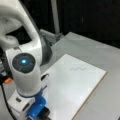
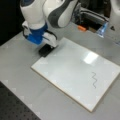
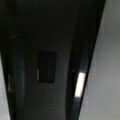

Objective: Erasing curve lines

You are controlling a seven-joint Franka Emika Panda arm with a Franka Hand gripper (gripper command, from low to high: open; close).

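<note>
Counts: 1 white board point(image 2: 72, 72) on 1 grey table point(image 2: 20, 65), seen in both front views. 1 set of curve lines point(image 2: 94, 80), a single wavy squiggle, nr the board's right end. 1 black gripper at the board's far-left corner. 1 robot arm point(image 2: 45, 12) w/ 1 hand point(image 2: 47, 44). 1 small orange item point(image 2: 81, 28) far back.
</note>
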